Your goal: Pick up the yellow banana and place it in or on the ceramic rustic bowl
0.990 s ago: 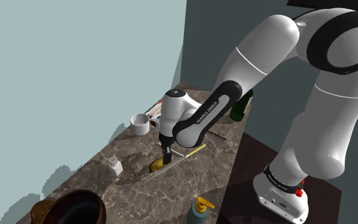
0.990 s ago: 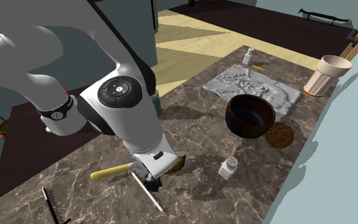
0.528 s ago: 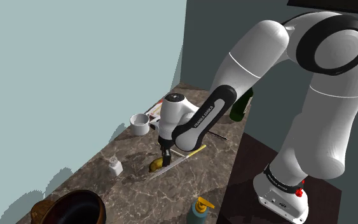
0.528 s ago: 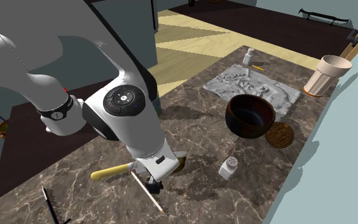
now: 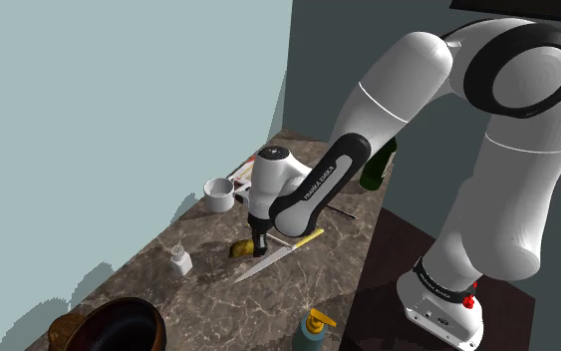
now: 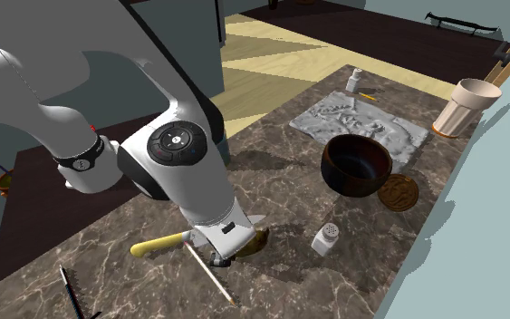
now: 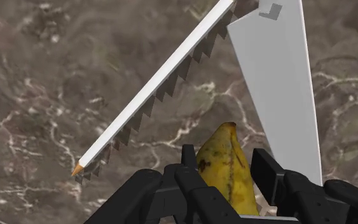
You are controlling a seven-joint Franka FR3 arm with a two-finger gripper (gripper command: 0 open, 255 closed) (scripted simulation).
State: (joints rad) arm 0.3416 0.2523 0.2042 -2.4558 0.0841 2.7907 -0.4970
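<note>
The claw (image 7: 226,167) clasps the spotted yellow banana (image 7: 223,147), seemingly just above the veined counter (image 7: 44,76).

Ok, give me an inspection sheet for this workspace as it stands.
Surface: dark marble counter.
Job's things: banana clasped between the fingers; dark bowl apart from it, empty.
Clutter: knife, shaker, cup, mug, green bottle, pump bottle.
Grippers: gripper shut on banana.
Cables: nothing seen.
Surroundings: pale wall, dark floor.
</note>
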